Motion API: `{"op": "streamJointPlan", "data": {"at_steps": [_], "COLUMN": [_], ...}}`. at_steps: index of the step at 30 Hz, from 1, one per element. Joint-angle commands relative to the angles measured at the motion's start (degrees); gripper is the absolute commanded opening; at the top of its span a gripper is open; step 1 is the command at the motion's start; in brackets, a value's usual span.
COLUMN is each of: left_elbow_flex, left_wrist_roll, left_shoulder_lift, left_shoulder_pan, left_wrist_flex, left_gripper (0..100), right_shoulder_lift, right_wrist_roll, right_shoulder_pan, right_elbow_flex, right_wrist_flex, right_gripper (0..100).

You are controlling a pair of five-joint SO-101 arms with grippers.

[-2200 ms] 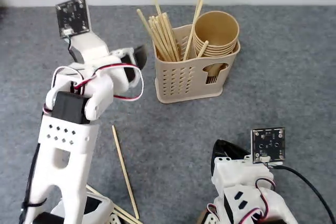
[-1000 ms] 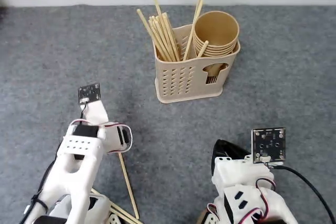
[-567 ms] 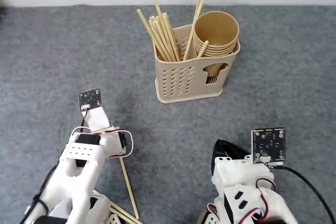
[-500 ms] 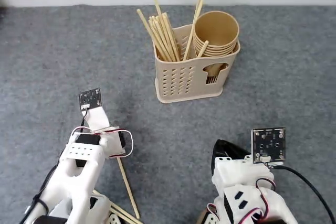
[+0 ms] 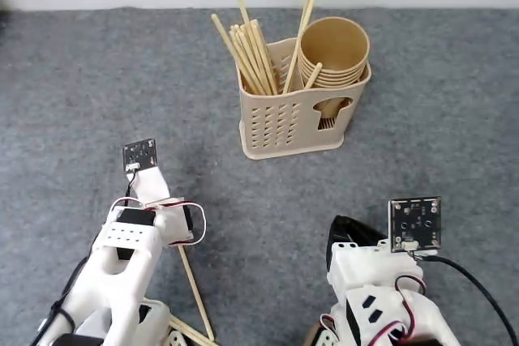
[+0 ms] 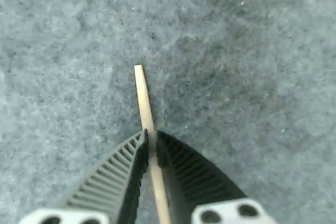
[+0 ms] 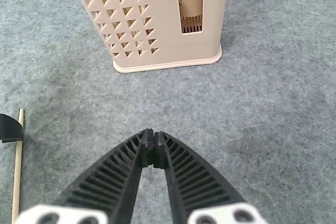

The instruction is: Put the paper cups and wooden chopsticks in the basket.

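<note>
My left gripper [image 6: 150, 136] pinches the stray chopstick [image 6: 140, 90] — bound for the basket [image 5: 284, 129]; right gripper's [image 7: 153, 135] fingers pressed together, empty.

Basket [image 5: 284, 129] upright ahead, chopsticks [image 5: 247, 48] jutting above its rim, open mat [image 5: 405, 135] around it

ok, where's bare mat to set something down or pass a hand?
Free: mat left of the basket, mat right of it, and the strip between basket and both arms. Crowded: by the left arm, jaws around a chopstick, more sticks at its base.
</note>
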Motion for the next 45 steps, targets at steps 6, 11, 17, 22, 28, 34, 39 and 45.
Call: {"op": "streamJointPlan", "data": {"at_steps": [6,11,17,22,28,34,39,45], "left_elbow_flex": [0.04,0.57,0.84,-2.68,-16.13,-36.35,-51.03,-64.92], "left_wrist_roll": [-0.09,-0.09,0.0,0.0,2.99,3.96,7.3,12.84], "left_shoulder_lift": [-1.32,-1.32,-1.76,-1.93,-1.93,-1.93,-1.93,-1.93], "left_shoulder_pan": [-0.09,0.0,0.0,-0.18,0.09,0.09,0.79,5.63], "left_wrist_flex": [3.25,1.67,1.41,1.67,11.25,23.12,26.81,26.55], "left_gripper": [13,2,1,1,1,1,1,1], "right_shoulder_lift": [-0.04,-0.04,-0.04,-0.04,-0.04,-0.04,-0.04,-0.04], "right_wrist_roll": [0.09,0.09,0.09,0.09,0.09,0.09,0.09,0.09], "right_shoulder_pan": [0.48,0.48,0.48,0.48,0.48,0.22,0.22,0.22], "right_elbow_flex": [-0.18,-0.18,-0.18,-0.18,-0.18,-0.18,-0.18,-0.18], "right_wrist_flex": [-0.31,-0.31,-0.31,-0.31,-0.31,-0.31,-0.31,-0.31], "right_gripper": [0.9,0.9,0.9,0.9,0.9,0.9,0.9,0.9]}}
